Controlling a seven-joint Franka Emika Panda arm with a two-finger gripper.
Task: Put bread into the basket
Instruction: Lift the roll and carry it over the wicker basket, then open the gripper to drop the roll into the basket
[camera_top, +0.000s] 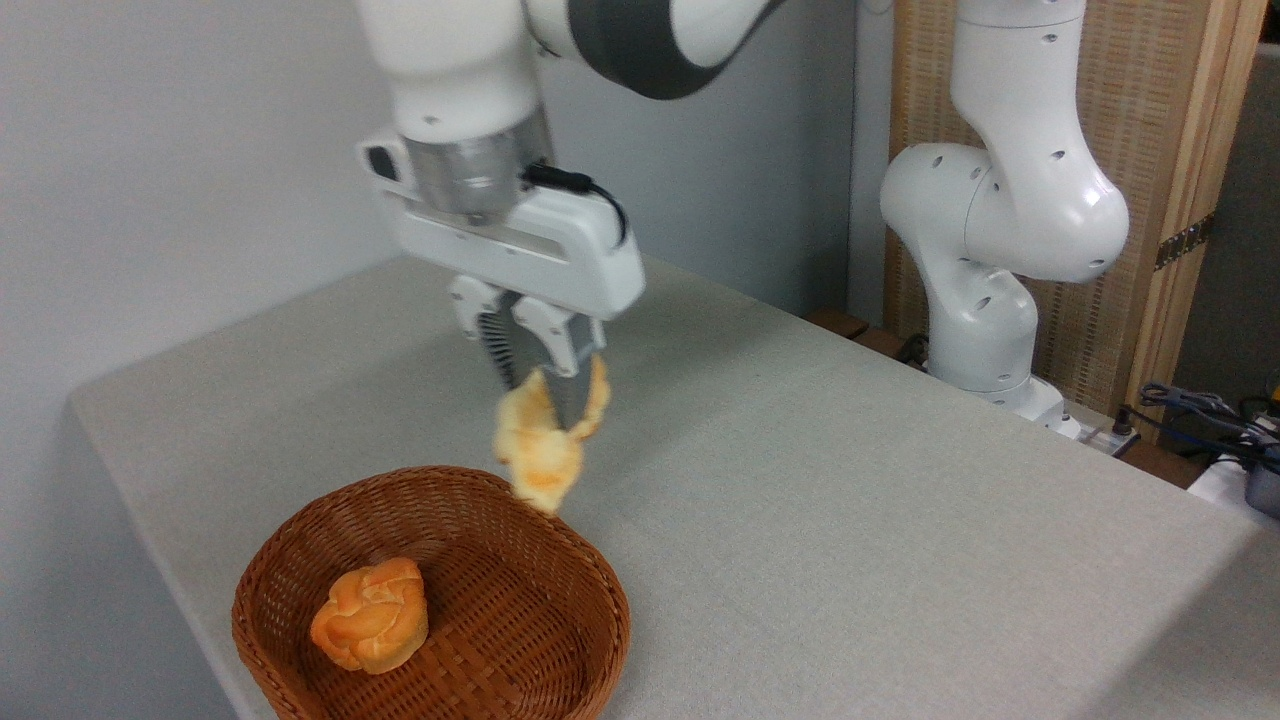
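The bread (540, 445), a pale-yellow braided loaf with golden ridges, hangs in the air and looks slightly blurred. My gripper (545, 385) is shut on its upper part, and the loaf dangles below the fingers. Its lower end hovers just over the far rim of the basket (590, 590), a brown woven wicker bowl at the table's front left. Part of the loaf is hidden behind the fingers.
A round orange knotted bun (372, 615) lies inside the basket on its left side. The grey cloth-covered table (850, 520) stretches right and back. The arm's white base (985, 300) stands at the back right, with cables (1210, 415) beside it.
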